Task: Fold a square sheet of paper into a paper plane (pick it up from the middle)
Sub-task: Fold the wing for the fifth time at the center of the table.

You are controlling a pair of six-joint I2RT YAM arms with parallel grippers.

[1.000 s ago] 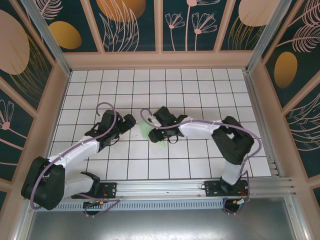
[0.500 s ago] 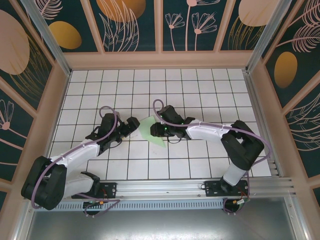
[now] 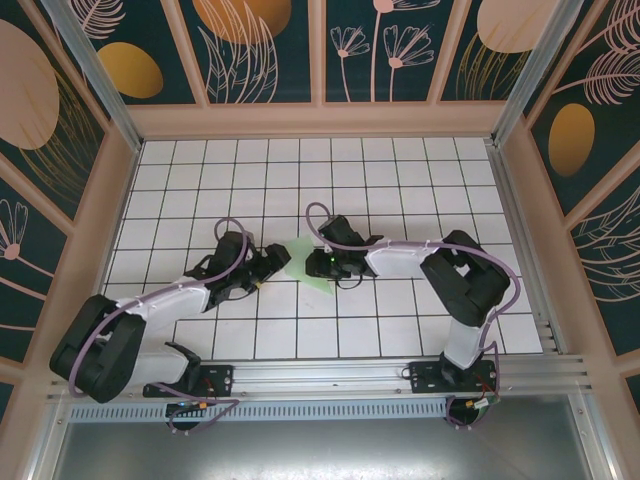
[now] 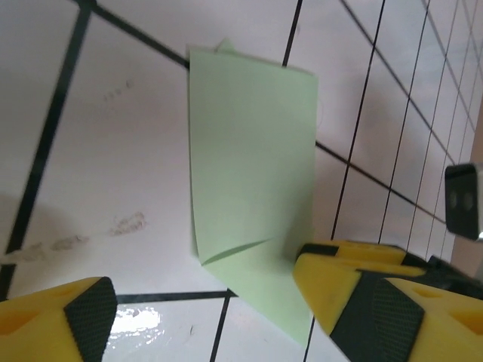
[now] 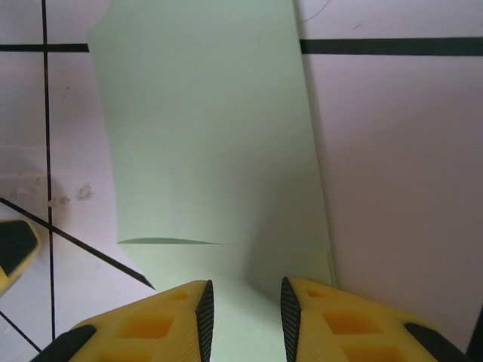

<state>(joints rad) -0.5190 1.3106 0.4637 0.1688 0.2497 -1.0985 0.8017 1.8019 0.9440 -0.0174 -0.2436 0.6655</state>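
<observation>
Since half a second ago the left gripper (image 3: 275,262) has slid right, up to the sheet of paper (image 3: 302,258), and the right arm's elbow has drawn back. From above, the one pale green sheet lies mid-table between the two grippers. The right gripper (image 3: 322,262) covers its right part, and bare white tiles of the table (image 3: 400,180) lie open on every side, with the walls well apart. At the left wrist, the folded sheet (image 4: 253,166) lies flat across a grid line. The left gripper (image 4: 204,294) is spread wide, one finger over the sheet's near corner. At the right wrist, the sheet (image 5: 204,128) shows a folded flap, and the right gripper (image 5: 245,302) stands narrowly parted above its near edge, clamping nothing.
</observation>
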